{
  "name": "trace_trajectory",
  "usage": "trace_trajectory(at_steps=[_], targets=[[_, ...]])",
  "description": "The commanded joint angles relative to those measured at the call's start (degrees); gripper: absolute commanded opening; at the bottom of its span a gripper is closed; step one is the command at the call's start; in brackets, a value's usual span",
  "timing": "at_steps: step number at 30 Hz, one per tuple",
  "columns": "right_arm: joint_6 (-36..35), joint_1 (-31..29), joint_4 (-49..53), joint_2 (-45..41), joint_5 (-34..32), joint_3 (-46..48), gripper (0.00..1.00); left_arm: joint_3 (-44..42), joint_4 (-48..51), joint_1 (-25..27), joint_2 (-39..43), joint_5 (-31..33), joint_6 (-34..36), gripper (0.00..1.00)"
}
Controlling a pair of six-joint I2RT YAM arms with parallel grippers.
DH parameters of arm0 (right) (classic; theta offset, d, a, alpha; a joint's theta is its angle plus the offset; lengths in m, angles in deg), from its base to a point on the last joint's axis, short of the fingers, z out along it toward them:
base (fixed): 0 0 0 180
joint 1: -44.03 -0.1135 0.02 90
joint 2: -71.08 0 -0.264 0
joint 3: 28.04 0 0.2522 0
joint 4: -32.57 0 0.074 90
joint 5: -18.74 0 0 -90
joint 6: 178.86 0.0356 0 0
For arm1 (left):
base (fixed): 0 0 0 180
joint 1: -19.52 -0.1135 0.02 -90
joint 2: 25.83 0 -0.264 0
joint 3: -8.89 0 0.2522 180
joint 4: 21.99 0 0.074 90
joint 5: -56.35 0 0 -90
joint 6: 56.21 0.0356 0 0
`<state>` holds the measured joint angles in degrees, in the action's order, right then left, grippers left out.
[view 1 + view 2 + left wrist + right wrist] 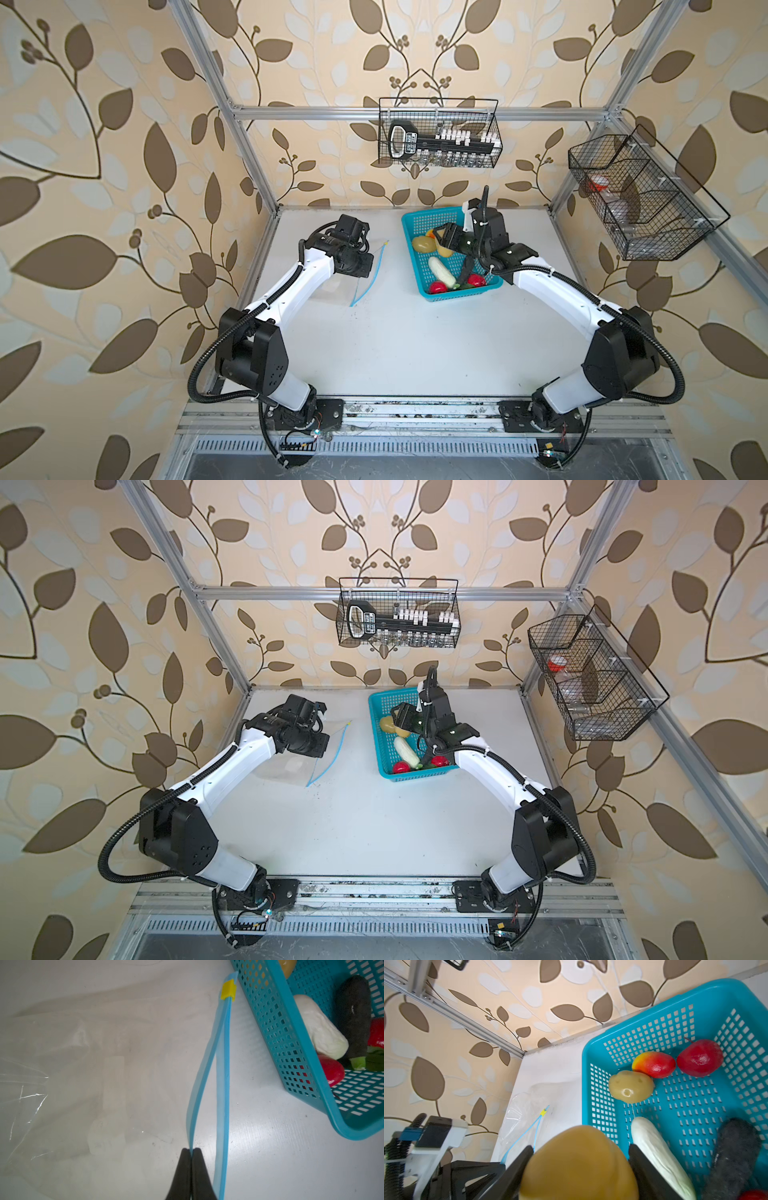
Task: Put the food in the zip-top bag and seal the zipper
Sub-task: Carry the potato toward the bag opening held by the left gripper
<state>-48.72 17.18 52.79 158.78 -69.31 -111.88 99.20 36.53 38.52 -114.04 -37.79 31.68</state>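
In the right wrist view, the potato (579, 1167) between the right gripper's (580, 1148) fingers is blurred and cut by the frame edge; the eggplant (735, 1157) is cut off too. Left of centre in both top views, the left arm (291, 286) covers part of the zip-top bag (338, 289).

White table (395, 340), matte, a few dark specks. Clear bag (332, 286) lies left of centre, its blue zipper (225, 1084) edge turned toward the basket (457, 293). Turquoise basket sits right of the bag, near the back edge, not touching it.
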Motion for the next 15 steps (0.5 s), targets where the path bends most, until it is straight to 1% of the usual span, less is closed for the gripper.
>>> trace_trajectory(at_steps=[1,6,15], targets=[[2.57,-2.33,-4.94,-1.48,-3.57,1.53,0.26,3.55,2.65,-0.64,0.23,-2.33,-1.05,0.00],[4.18,-5.91,-7.89,-1.57,-5.55,1.73,0.26,5.75,4.35,-0.64,0.30,-3.73,-1.73,0.00],[7.20,-12.33,-16.39,-0.37,-8.75,2.84,0.25,8.23,6.47,-0.64,0.31,-6.24,-3.63,0.00]])
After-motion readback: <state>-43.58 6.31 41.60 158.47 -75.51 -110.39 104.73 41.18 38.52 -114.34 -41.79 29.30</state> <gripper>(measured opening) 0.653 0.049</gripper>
